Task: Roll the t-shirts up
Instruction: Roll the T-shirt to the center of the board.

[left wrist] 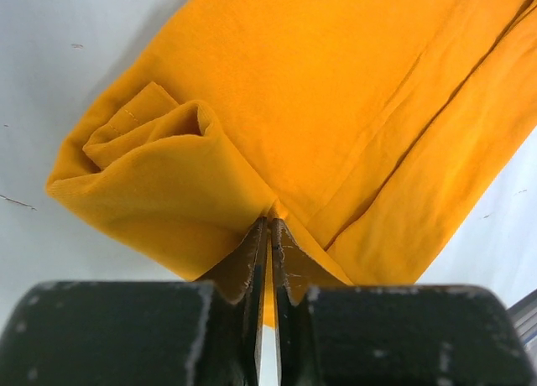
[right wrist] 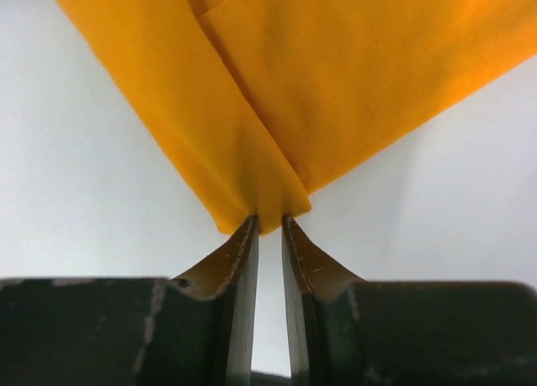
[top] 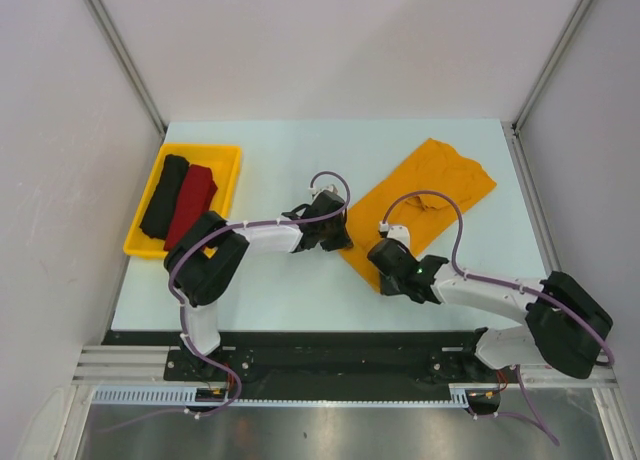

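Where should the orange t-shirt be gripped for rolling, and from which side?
At the two corners of its near short edge, from the arms' side. The orange t-shirt lies folded as a long strip running to the far right, so this end rolls along its length. The left gripper and right gripper pinch there.

Yellow tray (top: 226, 166) — on pale table's (top: 300, 160) left edge.

Orange t-shirt (top: 430, 192) on table (top: 300, 150), left hand (top: 343, 242), right hand (top: 379, 253) at its near end
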Robot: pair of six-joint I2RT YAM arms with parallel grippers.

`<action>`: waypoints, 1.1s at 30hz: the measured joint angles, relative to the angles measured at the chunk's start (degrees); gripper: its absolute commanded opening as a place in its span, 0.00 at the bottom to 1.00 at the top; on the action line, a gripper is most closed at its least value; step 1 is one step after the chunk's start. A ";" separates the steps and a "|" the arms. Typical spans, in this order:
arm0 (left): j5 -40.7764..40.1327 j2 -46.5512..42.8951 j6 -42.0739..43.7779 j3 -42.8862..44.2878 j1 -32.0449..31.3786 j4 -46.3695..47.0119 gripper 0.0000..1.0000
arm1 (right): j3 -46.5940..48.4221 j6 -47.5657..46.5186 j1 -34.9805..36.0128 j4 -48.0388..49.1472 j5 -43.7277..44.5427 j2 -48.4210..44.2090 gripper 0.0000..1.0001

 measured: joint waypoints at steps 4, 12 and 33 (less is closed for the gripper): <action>0.00 0.00 0.02 0.20 0.00 -0.39 0.10 | 0.04 -0.04 3.15 -3.04 3.19 -5.01 0.29; -0.02 0.00 0.11 0.57 0.00 -1.11 0.10 | 5.27 -2.75 14.12 -6.67 14.03 -3.34 0.37; 0.61 0.50 0.26 1.70 0.87 -2.40 0.11 | 14.03 -13.29 16.24 -5.75 23.23 19.39 0.54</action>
